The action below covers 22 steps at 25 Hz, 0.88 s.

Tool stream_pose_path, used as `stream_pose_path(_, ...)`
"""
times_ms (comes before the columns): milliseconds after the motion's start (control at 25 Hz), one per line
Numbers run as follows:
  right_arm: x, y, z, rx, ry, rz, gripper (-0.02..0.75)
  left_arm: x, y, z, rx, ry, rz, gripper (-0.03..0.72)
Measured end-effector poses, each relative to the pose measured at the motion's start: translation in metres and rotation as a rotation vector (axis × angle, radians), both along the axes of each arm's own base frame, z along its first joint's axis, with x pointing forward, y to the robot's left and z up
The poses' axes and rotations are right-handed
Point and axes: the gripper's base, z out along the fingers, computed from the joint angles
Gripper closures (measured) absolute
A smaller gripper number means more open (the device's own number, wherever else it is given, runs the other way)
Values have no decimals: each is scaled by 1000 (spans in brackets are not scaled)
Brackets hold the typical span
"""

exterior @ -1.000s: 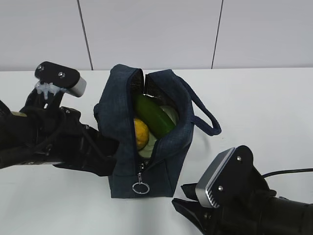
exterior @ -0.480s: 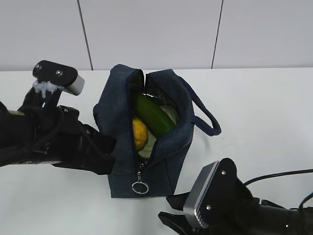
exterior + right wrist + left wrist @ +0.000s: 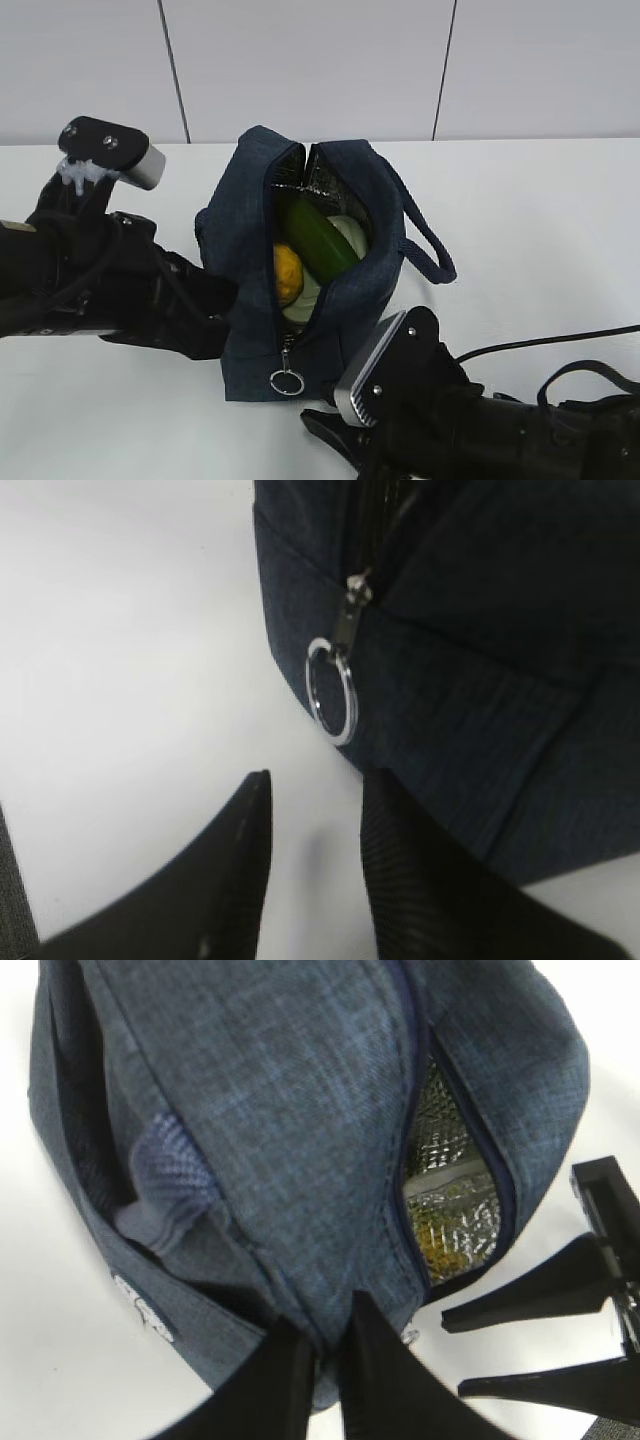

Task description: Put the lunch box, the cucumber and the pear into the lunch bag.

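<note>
Two finger pairs: left fingers (image 3: 320, 1375) pinching lunch bag (image 3: 300, 270) fabric, right fingers (image 3: 310, 865) parted just below ring pull (image 3: 331, 690).

**No readable text in any view**

No word, number, brand or sign can be read in these pictures. The only candidate is a small white mark (image 3: 148, 1308) on the lunch bag (image 3: 290, 1130), low on its dark fabric at the lower left of the left wrist view; it looks like a stitched or printed logo, but it is blurred and too small to make out any letters. In the exterior view and the right wrist view the bag's navy cloth shows plain, and the silver ring pull (image 3: 331, 690) near the upper middle of the right wrist view carries no legible marking.
</note>
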Motion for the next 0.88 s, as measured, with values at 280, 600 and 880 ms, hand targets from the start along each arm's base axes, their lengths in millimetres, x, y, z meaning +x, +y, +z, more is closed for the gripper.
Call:
stream_pose_path(280,13,10,5,4,-15,-4,485,0,0,0,1,1,-1,683)
stream_pose_path(600,20,16,-5,-40,20,-5,485,0,0,0,1,1,-1,683)
stream_pose_path(880,21,18,-6,-42,13,14,486,0,0,0,1,1,-1,683)
